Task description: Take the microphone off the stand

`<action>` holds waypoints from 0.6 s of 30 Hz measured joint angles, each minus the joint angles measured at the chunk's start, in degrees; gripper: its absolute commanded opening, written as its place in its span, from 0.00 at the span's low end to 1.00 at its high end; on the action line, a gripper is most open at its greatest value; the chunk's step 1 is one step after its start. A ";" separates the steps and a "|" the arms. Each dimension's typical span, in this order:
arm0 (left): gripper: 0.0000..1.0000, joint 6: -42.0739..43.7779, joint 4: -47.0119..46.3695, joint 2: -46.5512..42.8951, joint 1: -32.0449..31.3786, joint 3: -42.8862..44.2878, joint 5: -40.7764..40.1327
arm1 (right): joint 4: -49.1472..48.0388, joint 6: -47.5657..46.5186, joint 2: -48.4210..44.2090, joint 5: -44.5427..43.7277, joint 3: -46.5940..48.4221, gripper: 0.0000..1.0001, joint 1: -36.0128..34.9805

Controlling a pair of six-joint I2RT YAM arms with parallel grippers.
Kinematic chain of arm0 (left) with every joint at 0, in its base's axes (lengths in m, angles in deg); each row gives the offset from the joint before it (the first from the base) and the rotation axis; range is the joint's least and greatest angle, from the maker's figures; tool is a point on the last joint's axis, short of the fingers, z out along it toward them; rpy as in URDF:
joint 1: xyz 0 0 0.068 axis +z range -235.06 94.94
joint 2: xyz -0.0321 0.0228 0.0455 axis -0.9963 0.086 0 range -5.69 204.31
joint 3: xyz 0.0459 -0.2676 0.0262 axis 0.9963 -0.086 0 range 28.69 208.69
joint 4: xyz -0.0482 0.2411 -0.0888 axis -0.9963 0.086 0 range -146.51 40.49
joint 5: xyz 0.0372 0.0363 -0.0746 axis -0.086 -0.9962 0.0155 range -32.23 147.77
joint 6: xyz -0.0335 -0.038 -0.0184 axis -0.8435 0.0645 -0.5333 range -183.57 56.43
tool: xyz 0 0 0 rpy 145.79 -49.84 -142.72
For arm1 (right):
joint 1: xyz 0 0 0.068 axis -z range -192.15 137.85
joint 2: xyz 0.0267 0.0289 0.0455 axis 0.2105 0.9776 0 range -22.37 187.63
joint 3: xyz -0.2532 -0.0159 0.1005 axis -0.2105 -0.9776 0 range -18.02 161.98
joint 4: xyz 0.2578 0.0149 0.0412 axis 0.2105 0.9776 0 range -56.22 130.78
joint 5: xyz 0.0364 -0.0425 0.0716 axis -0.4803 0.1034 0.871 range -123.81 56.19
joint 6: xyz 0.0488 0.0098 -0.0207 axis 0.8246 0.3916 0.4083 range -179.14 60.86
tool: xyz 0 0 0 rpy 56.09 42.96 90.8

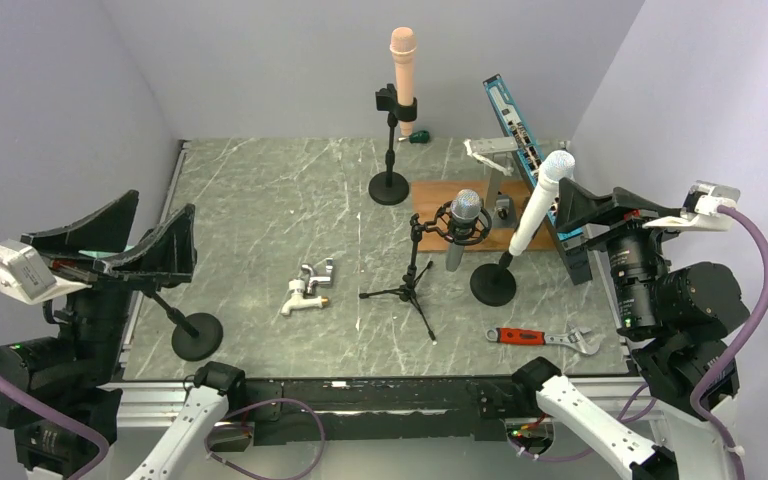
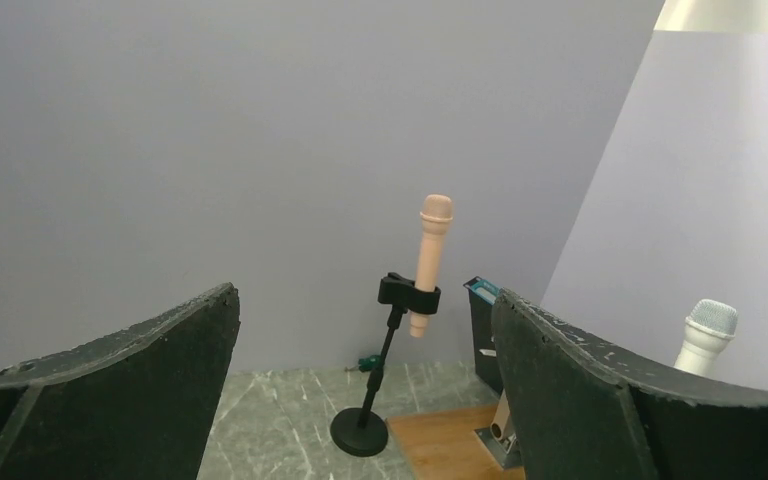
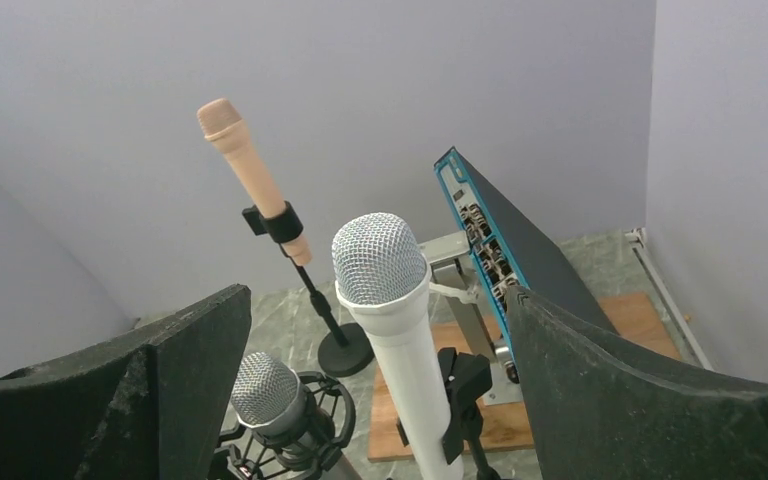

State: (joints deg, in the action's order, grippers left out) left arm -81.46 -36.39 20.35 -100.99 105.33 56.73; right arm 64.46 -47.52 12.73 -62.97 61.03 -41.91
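Pale lavender walls are enclosing a grey marbled surface (image 1: 260,200), and both arms are working from its near edge. At that edge the left gripper (image 1: 140,240) is hovering over a round-base stand (image 1: 197,337) holding a mint-green microphone, jaws released and holding nothing. The right gripper (image 1: 605,210) is raised at the right side, jaws spread wide and equally empty. A wrench (image 1: 543,338) and a faucet fitting (image 1: 308,285) are lying in the near half, apart from the stands. Just ahead of the right gripper, the white microphone (image 1: 538,205) is leaning in its clip (image 3: 460,390) on a weighted base (image 1: 493,285), mesh head tilting toward that gripper. In the right wrist view it is sitting centred between the jaws, so it is judged to be the unit being approached. For a clean removal, the jaws should be closing on the white barrel above the clip, not on the mesh. The body should then be sliding out along its own tilted axis, so the base is not tipping. The silver microphone (image 1: 465,215) on its tripod (image 1: 410,290) is standing close to the left and needs clearance. Farther back, a wooden board (image 1: 435,195) and a blue panel (image 1: 520,130) are lying and standing respectively. Farthest away, a peach microphone (image 1: 403,65) is standing upright in its own stand.
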 measured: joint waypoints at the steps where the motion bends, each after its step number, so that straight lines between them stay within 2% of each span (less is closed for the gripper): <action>1: 0.99 0.00 0.31 0.07 0.00 0.00 0.20 | 0.11 0.00 0.00 0.28 0.09 1.00 0.00; 7: 0.99 -0.02 3.06 0.09 0.00 0.07 0.44 | 0.22 -0.42 0.31 3.74 1.01 1.00 0.07; 12: 0.99 0.31 6.25 0.11 0.00 1.31 0.44 | -0.33 -1.22 1.70 10.60 1.36 1.00 0.04; 18: 0.99 2.16 9.86 -0.70 0.00 3.10 -2.08 | 0.15 -0.42 11.87 21.14 9.77 1.00 0.07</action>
State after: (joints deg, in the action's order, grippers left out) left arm -79.30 -26.53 19.65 -100.99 108.44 54.65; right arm 64.61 -47.94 24.59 -41.84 70.80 -41.84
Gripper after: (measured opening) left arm 0.994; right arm 0.997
